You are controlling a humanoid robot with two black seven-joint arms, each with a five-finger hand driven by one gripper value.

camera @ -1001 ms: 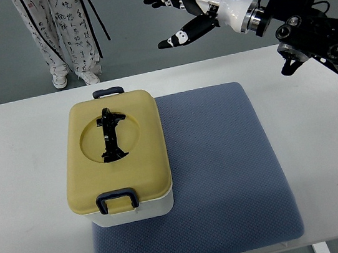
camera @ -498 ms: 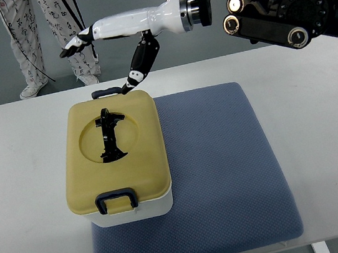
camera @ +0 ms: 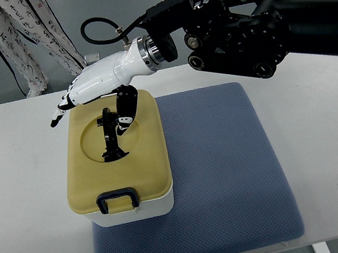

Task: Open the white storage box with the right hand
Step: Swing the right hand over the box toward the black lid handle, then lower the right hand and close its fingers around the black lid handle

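Note:
The white storage box [camera: 130, 211] with a yellow lid [camera: 143, 168] stands on the left part of the blue-grey mat [camera: 225, 169]. A black carry handle [camera: 109, 141] lies in the lid's round recess, and a dark latch [camera: 117, 200] sits at the near edge. My right hand [camera: 90, 106] hangs over the far end of the lid, its arm coming in from the right. Its fingers [camera: 61, 110] are spread past the lid's far left corner and its thumb [camera: 124, 111] points down beside the handle. It holds nothing. The far latch is hidden under the hand.
The mat lies on a white table [camera: 20, 185]. A person's legs [camera: 18, 40] in patterned trousers stand beyond the far left edge. My bulky black forearm [camera: 249, 27] spans the far right above the table.
My right hand has swung left and come down from above the far table edge to just over the lid's far end. The person has stepped left.

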